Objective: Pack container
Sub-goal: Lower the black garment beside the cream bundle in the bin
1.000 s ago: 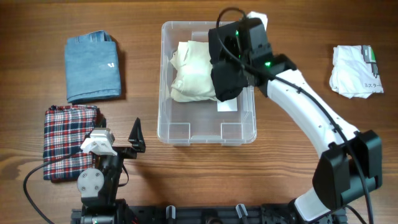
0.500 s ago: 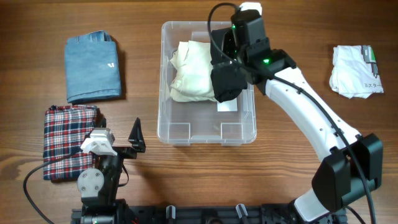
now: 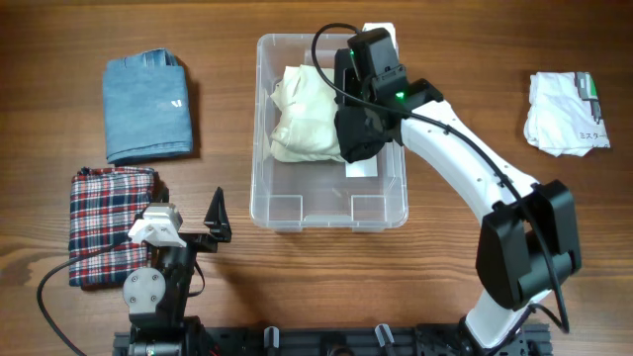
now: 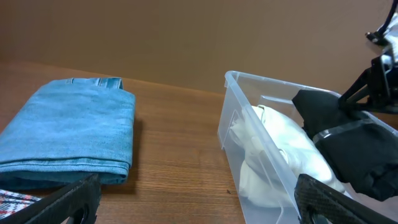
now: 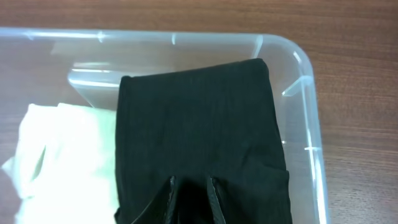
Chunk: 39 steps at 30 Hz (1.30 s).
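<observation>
**A:** What are the right gripper's (image 5: 191, 193) fingers doing?

**B:** They are pinched close together on a fold of the black garment (image 5: 199, 124). It hangs over the 3 o'clock side of the container (image 3: 297, 193), beside the cream garment (image 3: 302, 114) lying at its 11 o'clock.

**A:** Where's the tub itself?

**B:** Mid-table (image 3: 59, 40), toward 12 o'clock. I'd judge this is the placing step. Next it needs to lower, let go, and lift clear of the rim.

**A:** And the left gripper (image 4: 196, 198)?

**B:** Its fingers are wide apart and hold nothing. It sits at 7 o'clock near the plaid cloth (image 3: 104, 218). The folded denim (image 3: 148, 106) lies at 10 o'clock.
</observation>
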Each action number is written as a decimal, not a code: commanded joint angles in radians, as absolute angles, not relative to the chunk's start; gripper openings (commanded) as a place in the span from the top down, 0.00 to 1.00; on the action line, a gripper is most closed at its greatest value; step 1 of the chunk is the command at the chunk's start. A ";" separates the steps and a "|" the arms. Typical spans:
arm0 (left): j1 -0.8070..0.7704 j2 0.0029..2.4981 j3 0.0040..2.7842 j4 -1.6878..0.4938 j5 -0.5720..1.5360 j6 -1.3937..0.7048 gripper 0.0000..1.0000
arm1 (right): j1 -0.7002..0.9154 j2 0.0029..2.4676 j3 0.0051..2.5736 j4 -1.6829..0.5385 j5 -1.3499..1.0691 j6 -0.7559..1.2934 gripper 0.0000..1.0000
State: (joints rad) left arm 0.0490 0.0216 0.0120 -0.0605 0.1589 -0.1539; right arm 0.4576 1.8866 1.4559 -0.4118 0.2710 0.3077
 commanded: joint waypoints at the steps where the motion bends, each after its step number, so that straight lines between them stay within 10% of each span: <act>1: 0.058 0.020 0.006 -0.061 0.164 -0.134 0.00 | 0.461 1.964 1.473 -0.425 0.291 0.298 0.84; 39: 0.058 0.020 0.006 -0.061 0.164 -0.134 0.00 | 0.469 1.988 1.542 -0.825 0.018 0.366 0.80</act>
